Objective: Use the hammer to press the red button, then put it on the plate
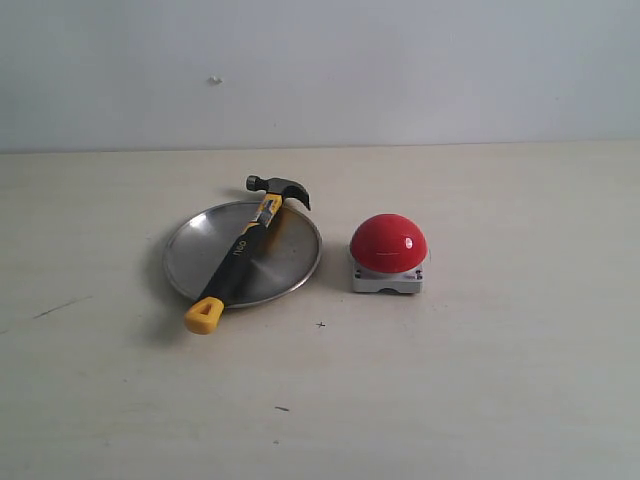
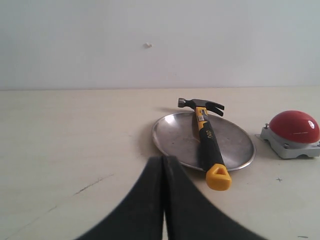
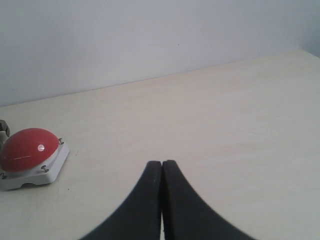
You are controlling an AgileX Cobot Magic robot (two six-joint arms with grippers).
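Observation:
The hammer (image 1: 240, 259) lies across the steel plate (image 1: 190, 255), its dark head (image 1: 279, 188) resting over the far rim and its yellow end cap (image 1: 204, 315) sticking out past the near rim. The red button (image 1: 388, 243) on its grey base stands just right of the plate. Neither arm shows in the exterior view. In the left wrist view my left gripper (image 2: 164, 159) is shut with nothing in it, short of the plate (image 2: 172, 135) and hammer (image 2: 208, 145). My right gripper (image 3: 162, 163) is shut and empty, with the button (image 3: 25, 148) off to one side.
A pale wooden table (image 1: 500, 400) carries everything, backed by a plain light wall (image 1: 400, 60). A thin dark scratch (image 1: 60, 307) marks the table left of the plate.

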